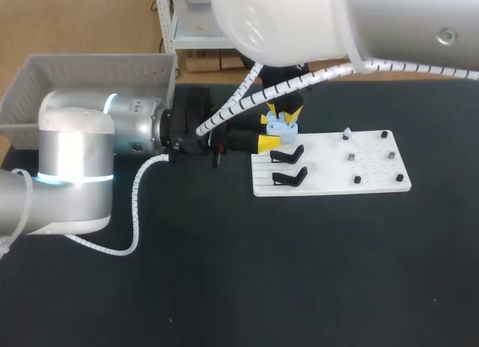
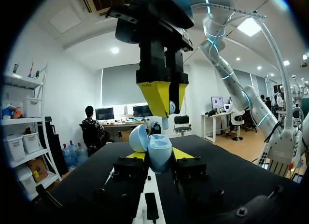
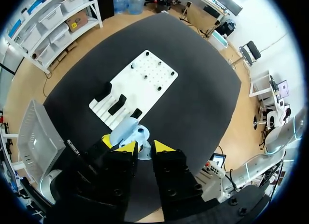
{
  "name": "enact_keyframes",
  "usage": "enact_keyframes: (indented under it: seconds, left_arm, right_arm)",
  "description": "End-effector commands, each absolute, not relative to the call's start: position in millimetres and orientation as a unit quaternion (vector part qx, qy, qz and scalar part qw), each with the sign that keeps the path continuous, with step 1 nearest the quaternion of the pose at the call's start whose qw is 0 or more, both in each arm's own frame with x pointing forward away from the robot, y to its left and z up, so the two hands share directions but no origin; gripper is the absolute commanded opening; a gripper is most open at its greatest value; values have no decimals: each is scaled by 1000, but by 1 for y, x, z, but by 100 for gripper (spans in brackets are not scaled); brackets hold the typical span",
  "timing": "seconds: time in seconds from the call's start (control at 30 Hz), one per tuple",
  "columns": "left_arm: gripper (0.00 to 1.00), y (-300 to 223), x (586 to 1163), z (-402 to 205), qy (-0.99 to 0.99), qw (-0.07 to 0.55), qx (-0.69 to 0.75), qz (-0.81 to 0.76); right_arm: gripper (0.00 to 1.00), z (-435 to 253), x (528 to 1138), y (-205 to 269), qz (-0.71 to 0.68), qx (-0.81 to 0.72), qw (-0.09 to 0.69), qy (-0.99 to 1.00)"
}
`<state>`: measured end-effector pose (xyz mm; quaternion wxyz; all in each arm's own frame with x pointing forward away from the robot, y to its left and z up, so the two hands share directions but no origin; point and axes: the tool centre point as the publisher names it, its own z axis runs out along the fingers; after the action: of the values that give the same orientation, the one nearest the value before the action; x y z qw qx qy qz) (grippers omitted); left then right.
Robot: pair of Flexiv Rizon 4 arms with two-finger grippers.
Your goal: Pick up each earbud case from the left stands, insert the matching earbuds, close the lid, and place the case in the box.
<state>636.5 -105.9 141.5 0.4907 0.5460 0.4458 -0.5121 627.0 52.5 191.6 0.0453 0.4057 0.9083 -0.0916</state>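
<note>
My left gripper (image 2: 158,155) is shut on a light blue earbud case (image 2: 153,149) whose lid stands open, held just off the white stand board (image 1: 329,184) near its left end. The case (image 1: 283,126) also shows in the head view between the left gripper's (image 1: 274,132) yellow tips. Directly above it hangs my right gripper (image 2: 167,96), pointing down and shut on a small pale earbud (image 2: 167,116). In the right wrist view the case (image 3: 126,131) lies just beyond the right gripper's (image 3: 142,147) tips. Two black stands (image 1: 289,154) on the board are bare.
A grey basket (image 1: 90,78) sits at the back left corner behind my left arm. The board's right half carries small pegs (image 1: 350,158), some with small pieces on them. Black tabletop (image 1: 299,272) stretches in front of the board.
</note>
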Motion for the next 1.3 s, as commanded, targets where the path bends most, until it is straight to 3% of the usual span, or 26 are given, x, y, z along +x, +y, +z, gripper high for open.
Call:
enact_keyframes:
  seconds: [0.03,1.3]
  left_arm:
    - [0,-106,637,141,446,491,546,-512]
    - [0,-106,637,141,446,491,546,-512]
  right_arm:
    - [0,187,629,52,-89,407,44,908]
    - [0,176,636,42,-75,417,49,904]
